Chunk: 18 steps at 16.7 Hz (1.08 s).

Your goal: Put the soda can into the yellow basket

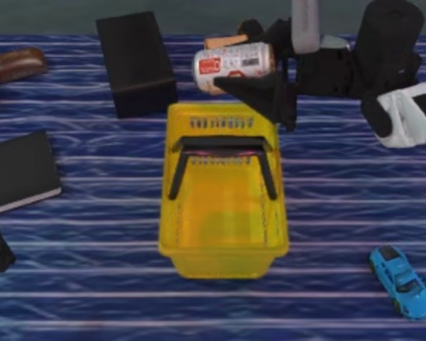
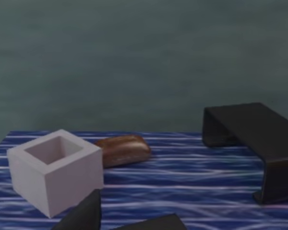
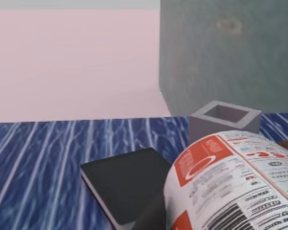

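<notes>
Above the far end of the yellow basket [image 1: 224,213], our right gripper [image 1: 259,74] pinches the soda can [image 1: 231,67] between its dark fingers [image 1: 259,91]. We see the can held on its side, lengthwise left to right, its tan end facing left, clear of the table [image 1: 341,213] and over the basket's far rim. Its white label carries a red panel with a white oval outline, red lettering and a barcode; in the right wrist view [image 3: 230,182] the print is too small for us to read.

The black handle [image 1: 224,153] of the basket lies folded across its far half.

Our left arm is parked at the table's left edge, its gripper [image 2: 86,215] showing only as dark finger tips in the left wrist view; we cannot tell whether they are spread.

Other items:
- black box [image 1: 136,62], far, left of the can
- brown bread roll [image 1: 18,62], far left
- grey open cube [image 2: 55,172], beside the roll
- black book [image 1: 18,170], left
- blue toy car [image 1: 402,281], near right
</notes>
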Available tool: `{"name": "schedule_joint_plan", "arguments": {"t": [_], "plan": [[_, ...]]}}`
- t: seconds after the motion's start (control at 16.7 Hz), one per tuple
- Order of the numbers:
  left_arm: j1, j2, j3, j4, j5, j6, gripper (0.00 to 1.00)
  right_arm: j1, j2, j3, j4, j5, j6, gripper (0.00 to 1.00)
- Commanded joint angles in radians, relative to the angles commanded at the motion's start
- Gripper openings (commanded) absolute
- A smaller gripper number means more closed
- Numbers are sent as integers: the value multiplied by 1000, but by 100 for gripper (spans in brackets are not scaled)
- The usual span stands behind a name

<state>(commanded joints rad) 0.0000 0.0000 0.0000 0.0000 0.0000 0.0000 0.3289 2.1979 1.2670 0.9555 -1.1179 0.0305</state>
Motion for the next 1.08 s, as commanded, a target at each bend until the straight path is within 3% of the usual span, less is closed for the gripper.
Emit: {"name": "schedule_joint_plan", "arguments": {"t": [0.24, 0.54, 1.08], "plan": [[0, 0, 0, 0, 0, 0, 100, 4, 125, -33, 163, 4, -3, 0], [0, 0, 0, 0, 0, 0, 100, 5, 155, -42, 193, 5, -3, 0], [0, 0, 0, 0, 0, 0, 100, 5, 155, -42, 193, 5, -3, 68]]}}
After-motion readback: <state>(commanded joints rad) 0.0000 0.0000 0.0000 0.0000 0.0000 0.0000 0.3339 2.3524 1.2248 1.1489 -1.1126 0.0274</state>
